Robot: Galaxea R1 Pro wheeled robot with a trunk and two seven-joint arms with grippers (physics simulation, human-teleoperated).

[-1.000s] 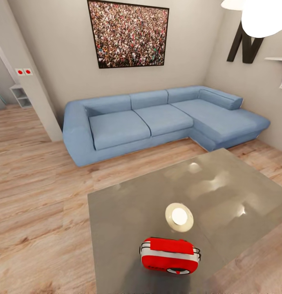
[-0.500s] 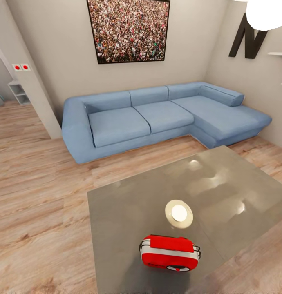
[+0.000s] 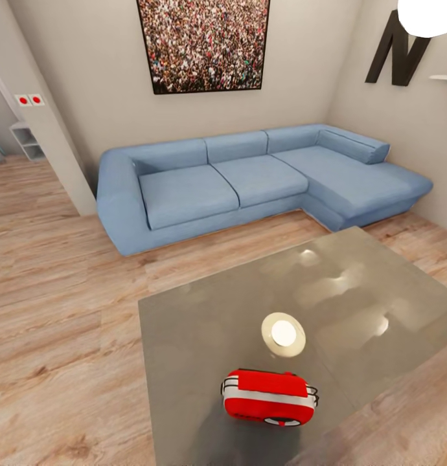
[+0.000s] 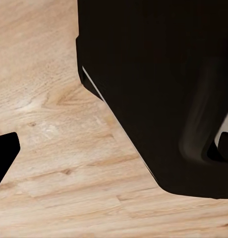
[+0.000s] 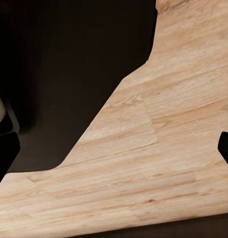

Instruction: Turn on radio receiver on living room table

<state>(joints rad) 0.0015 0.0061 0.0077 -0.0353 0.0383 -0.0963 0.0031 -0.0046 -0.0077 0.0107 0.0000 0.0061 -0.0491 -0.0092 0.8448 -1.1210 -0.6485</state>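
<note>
Now: radio receiver (image 3: 269, 397) sits on table (image 3: 204, 323), close to near edge, well in from left edge, beside bright round lamp reflection (image 3: 283, 334). Blue sofa (image 3: 249, 184) beyond, living room. Wrist views: wood floor (image 4: 54, 148), dark robot body; pincer state cannot tell, either arm. Risk: base bumping table edge; careless reach shoving radio off near edge.

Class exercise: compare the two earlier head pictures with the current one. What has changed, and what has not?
The whole picture slid upward a little, so the camera moved, not the furniture. The radio receiver lies at the same spot on the table, just nearer than the round lamp reflection. Nothing was grasped or released. The sofa and framed crowd photo stayed put.
</note>
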